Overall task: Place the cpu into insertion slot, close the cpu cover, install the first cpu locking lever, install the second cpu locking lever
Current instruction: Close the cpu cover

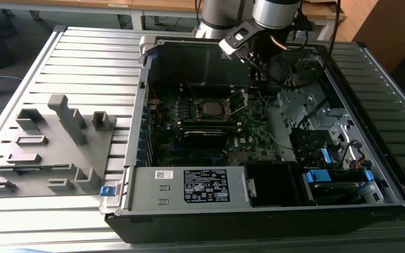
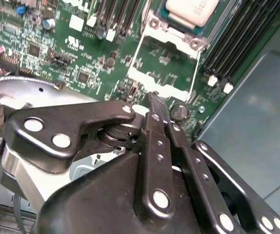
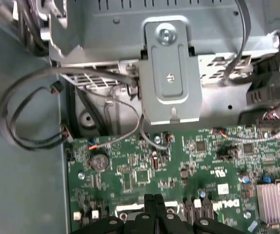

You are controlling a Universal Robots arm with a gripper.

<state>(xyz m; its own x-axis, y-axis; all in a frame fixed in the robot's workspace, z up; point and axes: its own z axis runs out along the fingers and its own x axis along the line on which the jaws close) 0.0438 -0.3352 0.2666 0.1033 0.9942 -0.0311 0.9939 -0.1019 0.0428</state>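
Ribbed grey metal table (image 1: 83, 58); pale wooden desks (image 1: 160, 4) beyond far edge, brown wooden panel (image 1: 385, 26) nr far corner, grey floor (image 1: 37, 23).

The exterior view looks steeply down from some way off at the open computer case (image 1: 259, 221), which fills the centre and right of the frame on a slatted table (image 1: 83, 63). Both wrist views sit close above the green motherboard (image 2: 81, 63) (image 3: 179, 165), looking past the gripper (image 2: 155, 100) (image 3: 154, 199) from opposite sides. All three views share that board.

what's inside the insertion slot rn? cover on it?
The cpu sits in the insertion slot, pale metal top bare. The cpu cover lies open beside it, green board showing through its cut-out. What lies under the chip is hidden.
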